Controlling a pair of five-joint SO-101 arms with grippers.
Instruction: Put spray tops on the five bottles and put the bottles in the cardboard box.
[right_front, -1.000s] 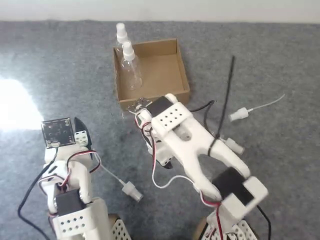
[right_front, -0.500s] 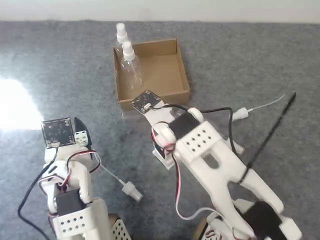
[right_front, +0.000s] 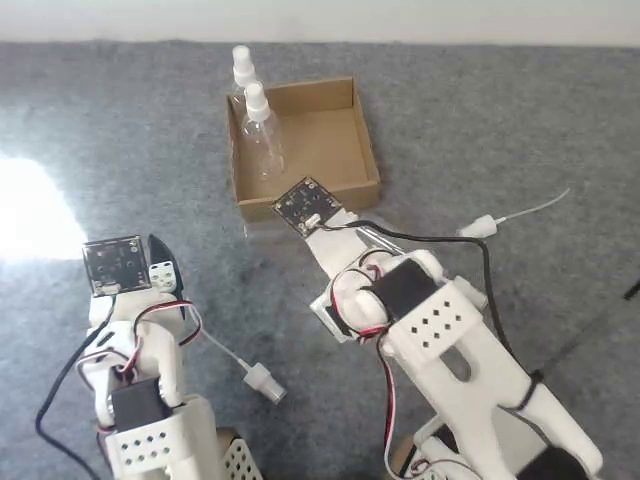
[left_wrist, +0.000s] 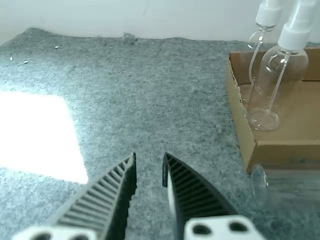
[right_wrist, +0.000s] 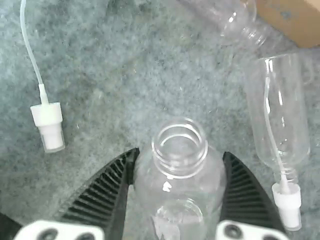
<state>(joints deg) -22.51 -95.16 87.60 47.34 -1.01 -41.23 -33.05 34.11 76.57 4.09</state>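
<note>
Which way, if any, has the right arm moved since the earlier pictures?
Yes. The right arm rose a little and turned its gripper, which edged slightly toward the box.

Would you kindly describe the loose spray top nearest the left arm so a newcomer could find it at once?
From the cardboard box, come down to the left arm's base at the near edge. Beside it lies a white spray top, tube running toward that arm; the other loose top lies right of the box.
</note>
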